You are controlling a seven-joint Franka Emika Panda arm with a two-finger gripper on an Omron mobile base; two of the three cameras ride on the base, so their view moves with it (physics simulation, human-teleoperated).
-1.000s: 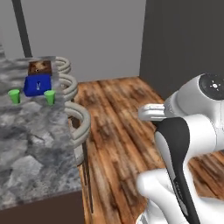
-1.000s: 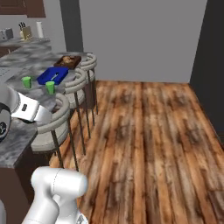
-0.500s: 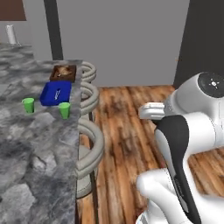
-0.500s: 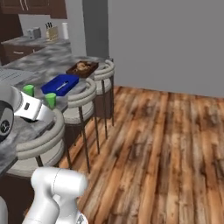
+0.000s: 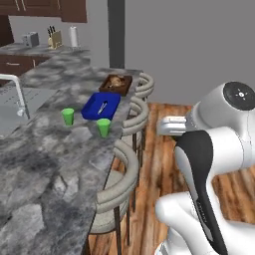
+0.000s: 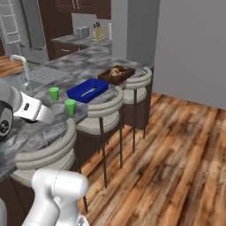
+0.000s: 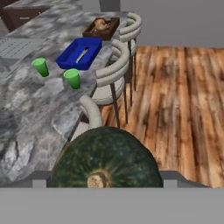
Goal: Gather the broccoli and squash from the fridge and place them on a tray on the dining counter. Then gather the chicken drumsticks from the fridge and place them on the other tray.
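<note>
A dark green striped squash sits between the fingers of my gripper, which is shut on it. Ahead lies the dining counter of grey marbled stone. On it rests the blue tray, holding a small pale piece too small to identify as the broccoli. Just beyond it is the other tray, dark brown, with tan chicken drumsticks inside. The grey fridge stands far back on the left.
Two green cups stand on the counter near the blue tray. Curved-back stools line its edge. A sink and faucet lie to the left. Wooden floor opens to the right.
The whole picture has shifted, so the base has moved. The counter with both trays and cups now sits nearer and more central, and the back wall counter has come into view.
</note>
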